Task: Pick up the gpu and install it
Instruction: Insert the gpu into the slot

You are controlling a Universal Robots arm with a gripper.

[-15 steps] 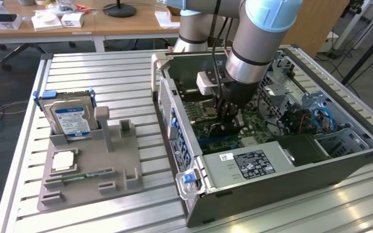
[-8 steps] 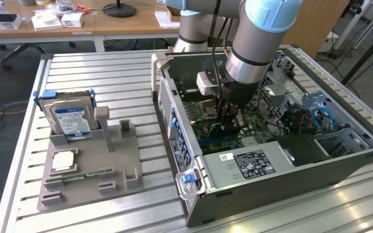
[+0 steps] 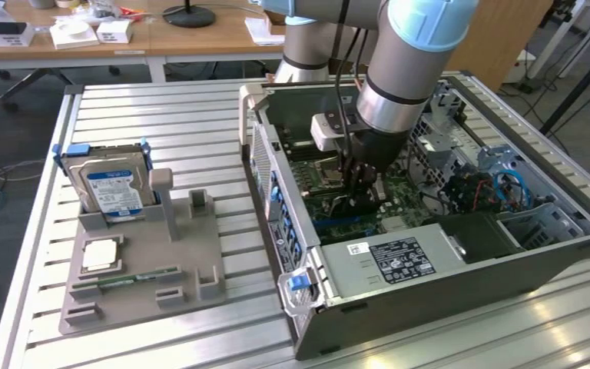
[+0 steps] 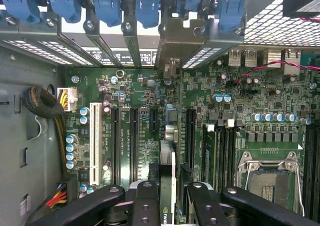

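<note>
With the tool point(image 4: 167, 198) clenched on the thin dark rectangular gpu card point(image 4: 169, 151), it hangs edge-on above the green motherboard point(image 4: 145, 101) inside the open grey computer case point(image 3: 449, 284). Best to keep the card square to its long black slot point(image 4: 190, 136), metal bracket toward the rear openings.

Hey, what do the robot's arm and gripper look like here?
The arm is a thick silver-grey tube with a light blue joint cap and a dark band near the wrist. Black cables run down beside it, and a small white box sits on the wrist. The gripper is black, with jointed finger links studded with round silver pins.
</note>
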